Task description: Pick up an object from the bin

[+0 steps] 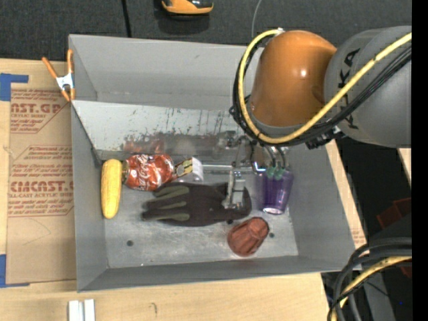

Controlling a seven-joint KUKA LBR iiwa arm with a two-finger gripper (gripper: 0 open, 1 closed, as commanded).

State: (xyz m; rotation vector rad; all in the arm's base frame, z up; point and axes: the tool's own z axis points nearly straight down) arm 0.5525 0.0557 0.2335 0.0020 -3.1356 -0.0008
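Several items in bin. Gripper (235, 191) sits on the dark glove (184, 204), bin centre, at its 3 o'clock cuff end; open or closed, can't tell. Suggest pinching a fold and lifting straight, clear of the purple cup (275, 191) at 3.

Arm (378, 89) enters from right edge of frame; thick grey link across upper right, reaching toward centre. Rounded orange cover (294, 79) over wrist, upper centre-right. Yellow and black cables (242, 95) loop round left side of cover, then run across link toward right edge. Gripper (235, 189) hangs below cover, pointing down, just right of frame centre
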